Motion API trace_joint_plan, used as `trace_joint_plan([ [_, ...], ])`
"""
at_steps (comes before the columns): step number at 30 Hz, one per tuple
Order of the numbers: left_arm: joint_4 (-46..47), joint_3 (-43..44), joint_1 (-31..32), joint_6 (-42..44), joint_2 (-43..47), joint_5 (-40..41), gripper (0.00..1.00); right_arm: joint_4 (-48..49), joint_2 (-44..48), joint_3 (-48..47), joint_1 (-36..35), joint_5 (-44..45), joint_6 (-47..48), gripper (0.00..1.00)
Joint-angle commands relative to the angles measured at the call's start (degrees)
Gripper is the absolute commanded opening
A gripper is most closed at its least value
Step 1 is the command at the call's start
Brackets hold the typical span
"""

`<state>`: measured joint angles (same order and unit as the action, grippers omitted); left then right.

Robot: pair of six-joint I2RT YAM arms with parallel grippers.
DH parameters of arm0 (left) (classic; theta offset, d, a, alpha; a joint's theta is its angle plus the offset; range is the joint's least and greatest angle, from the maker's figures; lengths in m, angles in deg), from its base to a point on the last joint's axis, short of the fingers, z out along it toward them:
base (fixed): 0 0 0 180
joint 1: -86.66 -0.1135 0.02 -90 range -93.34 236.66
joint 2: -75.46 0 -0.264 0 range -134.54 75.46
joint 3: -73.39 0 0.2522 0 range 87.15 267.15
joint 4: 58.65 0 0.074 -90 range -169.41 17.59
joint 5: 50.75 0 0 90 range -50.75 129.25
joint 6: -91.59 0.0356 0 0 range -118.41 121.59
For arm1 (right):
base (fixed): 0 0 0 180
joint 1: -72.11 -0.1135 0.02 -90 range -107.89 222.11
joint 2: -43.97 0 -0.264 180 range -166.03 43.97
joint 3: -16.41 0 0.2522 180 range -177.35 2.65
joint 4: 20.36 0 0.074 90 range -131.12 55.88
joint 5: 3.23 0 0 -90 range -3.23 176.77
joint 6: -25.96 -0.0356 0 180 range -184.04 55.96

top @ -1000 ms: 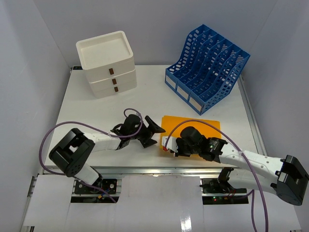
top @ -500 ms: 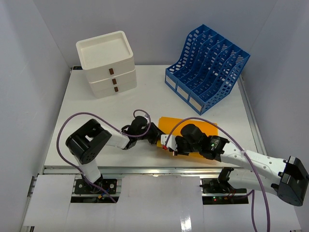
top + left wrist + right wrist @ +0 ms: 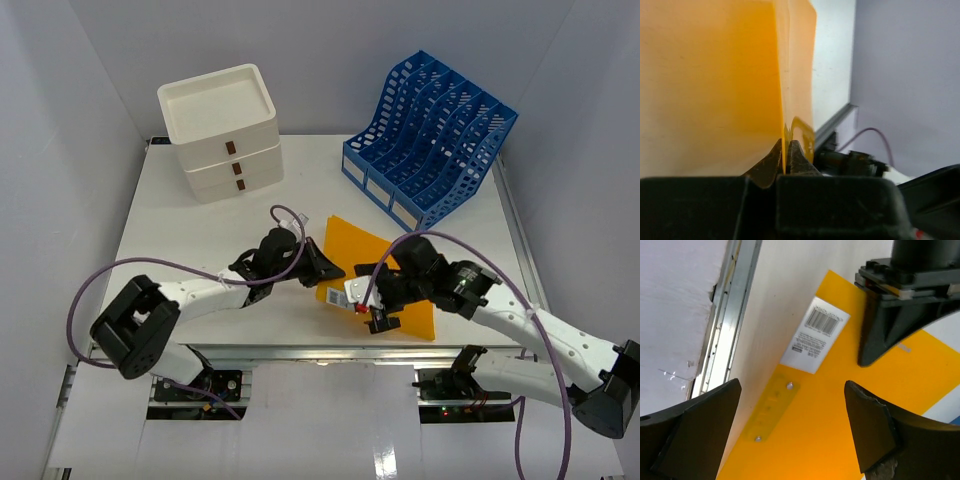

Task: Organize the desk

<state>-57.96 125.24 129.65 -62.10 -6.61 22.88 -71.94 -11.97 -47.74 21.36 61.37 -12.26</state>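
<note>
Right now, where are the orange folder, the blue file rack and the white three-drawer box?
orange folder [image 3: 352,248], top view, its bare upper corner.
blue file rack [image 3: 430,150], top view, its slotted dividers.
white three-drawer box [image 3: 212,162], top view, its front face.

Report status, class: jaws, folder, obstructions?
Left jaws shut on orange folder. Right jaws open above it. Desk: nothing between folder and blue file rack.

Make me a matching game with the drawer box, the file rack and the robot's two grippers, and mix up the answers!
1. white drawer box
2. blue file rack
3. left gripper
4. right gripper

A. open above the orange folder
B. back left of the desk
C. shut on the orange folder
D. back right of the desk

Pairs: 1-B, 2-D, 3-C, 4-A
</note>
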Motion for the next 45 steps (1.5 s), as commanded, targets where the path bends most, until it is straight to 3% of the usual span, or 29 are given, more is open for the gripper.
trace_joint_plan([
  [1,-22.7,6.7,-0.4,21.9,9.5,12.0,0.0,-10.7,-2.6,-12.1,14.8,-16.6,11.2,0.9],
  [9,-34.0,19.5,-0.4,51.4,17.6,13.4,0.0,-13.6,-14.6,-22.8,29.6,-29.8,14.3,0.9],
  [14,-41.6,26.4,-0.4,62.7,18.2,11.8,0.0,-12.1,-21.5,-32.5,31.3,-33.3,11.1,0.9],
  [16,-44.9,29.1,-0.4,66.1,18.3,13.6,0.0,-5.5,-22.5,-34.9,31.4,-31.8,4.6,0.9],
  [21,-50.3,33.3,-0.4,71.8,18.9,13.7,0.0,6.8,-20.6,-33.6,31.5,-30.8,-4.5,0.9],
  [32,-52.9,34.7,-0.4,80.3,21.5,7.6,0.0,8.8,-22.5,-30.5,31.1,-39.5,-2.0,0.9],
  [40,-52.6,33.8,-0.4,82.0,23.4,4.3,0.0,6.4,-25.7,-31.5,28.1,-42.2,3.3,0.9],
  [45,-51.9,33.2,-0.4,81.8,23.8,2.6,0.0,2.9,-27.3,-32.0,23.8,-41.1,7.2,0.96],
])
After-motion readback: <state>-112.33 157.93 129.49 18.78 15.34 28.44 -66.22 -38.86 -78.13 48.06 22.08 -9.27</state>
